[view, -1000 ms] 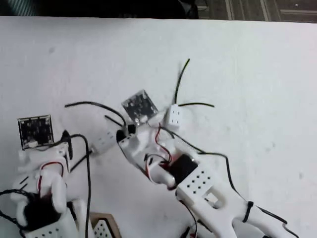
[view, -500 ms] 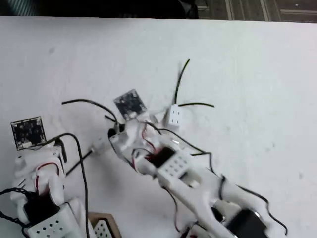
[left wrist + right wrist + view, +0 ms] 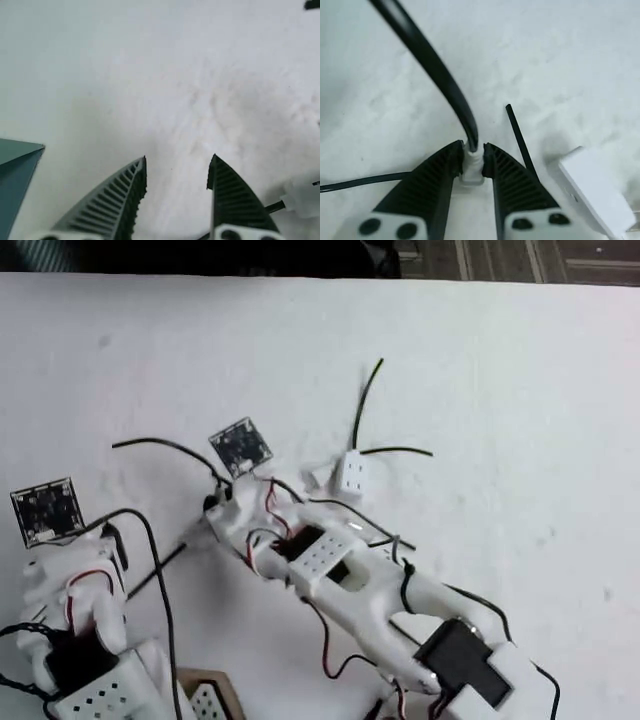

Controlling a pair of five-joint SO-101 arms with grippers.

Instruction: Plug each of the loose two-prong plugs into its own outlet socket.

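Just then the white two-prong plug (image 3: 471, 170) sat pinched in the closed right pincer (image 3: 473, 148), its black cord (image 3: 430, 60) rising from its back. Over the last second that arm had swung toward 9 o'clock, so the white socket block (image 3: 350, 473) now lay at about 2 o'clock of the plug, well apart. I judged the plug secured but not yet headed for that block. A second white block (image 3: 592, 195) lay just beside the pincer; I could not tell whether it was a socket or another plug.

Two thin black cords ran off the socket block, toward 12 and 3 o'clock. Its holes held no prongs.

At 8 o'clock of the table (image 3: 500, 390), the left pincer (image 3: 179, 159) hung open over bare surface, having drifted slightly toward 9 o'clock. A white piece (image 3: 302, 197) lay near it.
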